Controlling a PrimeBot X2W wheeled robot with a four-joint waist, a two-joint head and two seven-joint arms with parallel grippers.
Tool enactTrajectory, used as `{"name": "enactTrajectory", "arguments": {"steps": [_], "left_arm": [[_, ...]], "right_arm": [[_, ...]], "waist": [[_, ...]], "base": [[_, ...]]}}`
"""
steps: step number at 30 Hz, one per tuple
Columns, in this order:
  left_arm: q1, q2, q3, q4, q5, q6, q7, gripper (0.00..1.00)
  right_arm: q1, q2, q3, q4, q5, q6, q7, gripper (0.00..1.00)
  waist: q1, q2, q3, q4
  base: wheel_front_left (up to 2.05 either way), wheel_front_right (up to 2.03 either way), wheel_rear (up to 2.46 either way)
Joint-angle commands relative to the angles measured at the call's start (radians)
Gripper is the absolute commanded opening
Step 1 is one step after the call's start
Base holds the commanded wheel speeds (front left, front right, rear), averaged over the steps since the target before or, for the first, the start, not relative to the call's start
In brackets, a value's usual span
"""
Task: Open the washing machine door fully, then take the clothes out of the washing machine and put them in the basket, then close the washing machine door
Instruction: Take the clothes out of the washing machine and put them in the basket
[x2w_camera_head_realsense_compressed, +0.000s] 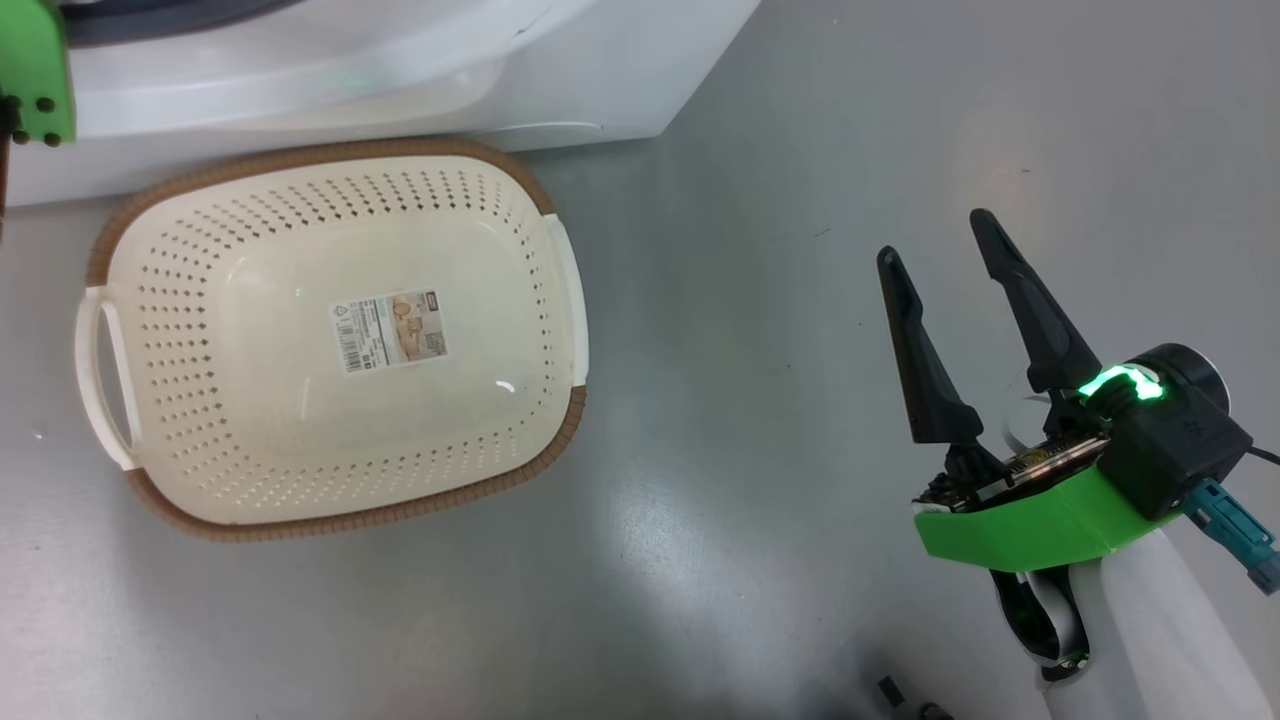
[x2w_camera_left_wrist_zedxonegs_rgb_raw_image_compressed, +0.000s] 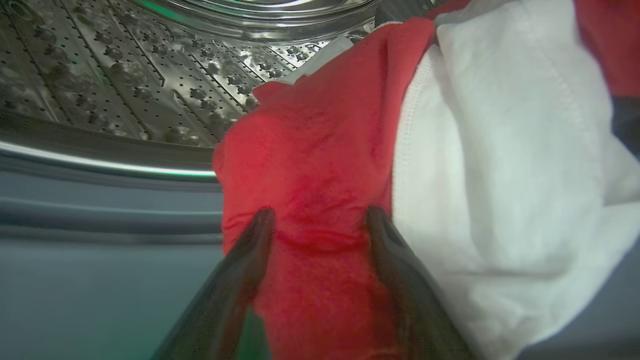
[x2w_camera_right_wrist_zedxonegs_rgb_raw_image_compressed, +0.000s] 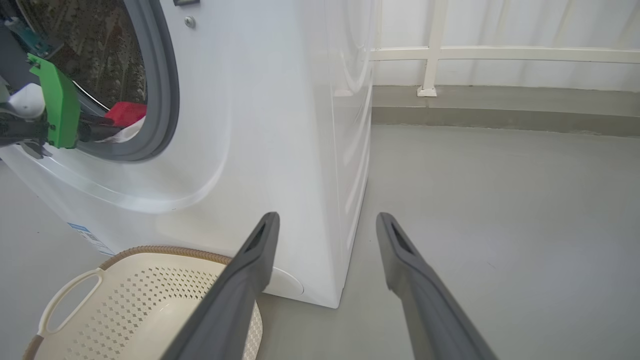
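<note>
Floor (x2w_camera_head_realsense_compressed: 760, 300): grey, smooth, running under and ahead of the right gripper (x2w_camera_head_realsense_compressed: 935, 235). Washing machine (x2w_camera_right_wrist_zedxonegs_rgb_raw_image_compressed: 280, 125): white box, ahead of the right gripper and to the left of its fingers; near corner almost straight ahead in the right wrist view. The round mouth with its grey gasket (x2w_camera_right_wrist_zedxonegs_rgb_raw_image_compressed: 167, 100) is uncovered, far up-left of the fingertips. Drum (x2w_camera_left_wrist_zedxonegs_rgb_raw_image_compressed: 125, 65): perforated steel, ahead of the left gripper (x2w_camera_left_wrist_zedxonegs_rgb_raw_image_compressed: 319, 211) and up-left of its fingers. Basket (x2w_camera_head_realsense_compressed: 200, 420): cream, brown rim, upright on the floor against the machine's front. It is well to the left of the right gripper and below its left finger in the right wrist view. Nothing lies in it but the sticker (x2w_camera_head_realsense_compressed: 388, 330) on its bottom. Clothes (x2w_camera_left_wrist_zedxonegs_rgb_raw_image_compressed: 320, 165): bunched red fabric with a white panel, in the drum mouth, partly over the lip. They sit straight ahead of the left gripper, the red fold between its tips and the white panel to the right. Left gripper: jaws spread wide, tips at the red fold, not closed on it; contact cannot be judged. Right gripper: jaws spread wide, nothing between them, above bare floor, well apart from basket and machine. Blue label (x2w_camera_right_wrist_zedxonegs_rgb_raw_image_compressed: 82, 232): low on the machine front, just above the basket rim.
</note>
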Motion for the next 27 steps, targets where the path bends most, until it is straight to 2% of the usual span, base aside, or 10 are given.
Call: {"name": "enactTrajectory", "arguments": {"steps": [1, 2, 6, 12, 27], "left_arm": [[-0.001, 0.057, 0.009, 0.000, 0.005, 0.004, 0.022, 0.65], [0.000, 0.057, 0.008, -0.001, 0.003, 0.001, 0.024, 0.00], [-0.003, 0.057, 0.005, -0.007, -0.005, -0.013, 0.018, 0.00], [-0.003, 0.051, 0.005, -0.028, -0.014, -0.009, -0.026, 0.00], [0.106, 0.019, 0.046, -0.122, -0.080, 0.013, -0.294, 0.00]], "right_arm": [[0.005, -0.003, 0.024, -0.019, 0.009, 0.005, -0.006, 1.00], [0.005, -0.003, 0.024, -0.019, 0.010, 0.005, -0.006, 1.00], [0.002, -0.003, 0.021, -0.018, 0.010, 0.005, -0.006, 1.00], [0.000, -0.003, 0.015, -0.010, 0.004, 0.005, -0.006, 1.00], [0.023, -0.003, -0.006, 0.005, -0.010, 0.005, -0.006, 1.00]], "waist": [[0.0000, 0.0000, 0.001, -0.002], [0.0000, 0.0000, 0.002, -0.002], [0.0000, 0.0000, 0.005, 0.001], [0.0000, 0.0000, 0.002, 0.010], [0.0000, 0.0000, -0.074, 0.052]], "base": [[0.00, 0.00, 0.00], [0.00, 0.00, 0.00], [0.00, 0.00, 0.00], [0.00, 0.00, 0.00], [0.00, 0.00, 0.00]]}}
